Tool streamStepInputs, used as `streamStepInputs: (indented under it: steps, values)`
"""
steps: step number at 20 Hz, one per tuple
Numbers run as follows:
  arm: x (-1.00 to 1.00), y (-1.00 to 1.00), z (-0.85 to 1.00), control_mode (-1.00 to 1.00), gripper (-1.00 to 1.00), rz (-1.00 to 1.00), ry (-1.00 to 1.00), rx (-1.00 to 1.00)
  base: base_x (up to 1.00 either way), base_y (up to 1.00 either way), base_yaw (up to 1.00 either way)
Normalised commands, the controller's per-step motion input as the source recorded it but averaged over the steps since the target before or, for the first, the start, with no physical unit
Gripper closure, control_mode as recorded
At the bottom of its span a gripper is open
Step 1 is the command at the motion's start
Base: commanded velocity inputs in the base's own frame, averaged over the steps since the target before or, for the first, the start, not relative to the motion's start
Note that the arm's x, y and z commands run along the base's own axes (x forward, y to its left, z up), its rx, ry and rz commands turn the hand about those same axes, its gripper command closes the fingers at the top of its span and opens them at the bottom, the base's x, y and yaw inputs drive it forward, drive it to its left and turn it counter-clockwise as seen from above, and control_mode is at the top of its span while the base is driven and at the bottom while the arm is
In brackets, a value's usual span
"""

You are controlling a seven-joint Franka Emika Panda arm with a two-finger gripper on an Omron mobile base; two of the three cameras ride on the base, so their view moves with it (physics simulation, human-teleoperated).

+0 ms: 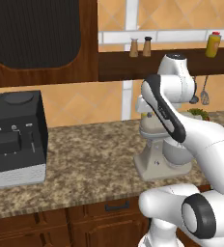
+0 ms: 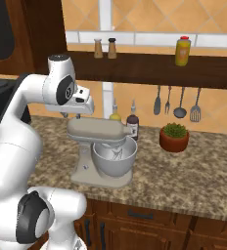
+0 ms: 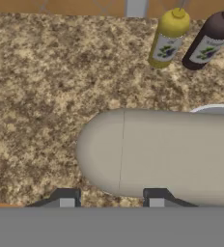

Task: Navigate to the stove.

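Navigation step in progress: base faces the stand mixer point(image 2: 105, 151) on the tabletop point(image 1: 85, 164); drive onward to locate the stove; end effector point(image 3: 111, 198) empty, fingers apart

White arm point(image 1: 191, 140) of glossy rounded segments, rising in front of stand mixer point(image 2: 103, 151); black band along link beside mixer head; large dark grey round joint cap low on base segment, below mixer; grey disc cap on upper joint, above mixer head; small dark spots on white wrist block; two small dark finger tips point(image 3: 68, 198), each with pale square pad.
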Motion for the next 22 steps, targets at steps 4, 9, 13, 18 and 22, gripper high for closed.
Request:
streamStepInputs:
  steps: [4,9,13,18,22]
  values:
    - [0.00,0.00,0.00,1.00,-1.00,0.00,0.00,0.00,-0.13,0.00,0.00]
    - [0.00,0.00,0.00,1.00,-1.00,0.00,0.00,0.00,-0.93,-0.02,0.01]
    - [0.00,0.00,0.00,1.00,-1.00,0.00,0.00,0.00,-0.91,-0.02,0.06]
    - [0.00,0.00,0.00,1.00,-1.00,0.00,0.00,0.00,-0.31,0.09,-0.42]
    - [0.00,0.00,0.00,1.00,-1.00,0.00,0.00,0.00,0.00,0.11,-0.93]
